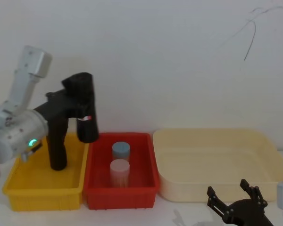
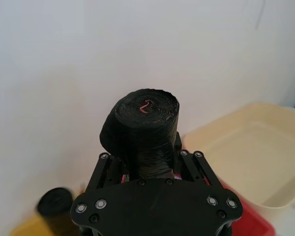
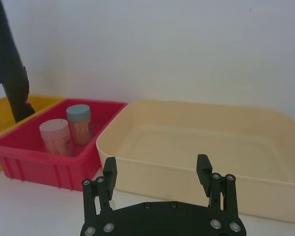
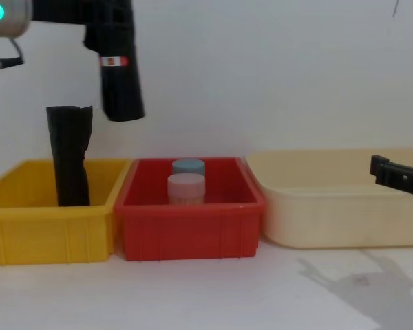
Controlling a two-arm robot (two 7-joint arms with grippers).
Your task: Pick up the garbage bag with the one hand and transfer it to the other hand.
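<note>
- The garbage bag (image 1: 86, 106) is held aloft above the left wall of the red bin (image 1: 120, 195), well clear of its rim, with its lower end tilted slightly toward the bin.
- The bag is clamped about its upper half by the left gripper (image 1: 78, 101), whose fingers (image 2: 108, 169) are seen pressed against both sides of the roll. The red-and-white label band (image 4: 113, 62) is shown just below the grip.
- The right gripper (image 3: 157, 169) is held low, to the right of the red bin and in front of the cream tray (image 1: 203, 134). Its fingers are spread and nothing is held between them.
- A second black roll (image 4: 69, 158) is stood upright in the yellow bin (image 4: 48, 227), just beside the red bin's left side.
- A blue-lidded jar (image 1: 121, 149) and a pink-lidded jar (image 1: 119, 172) are stood inside the red bin.
</note>
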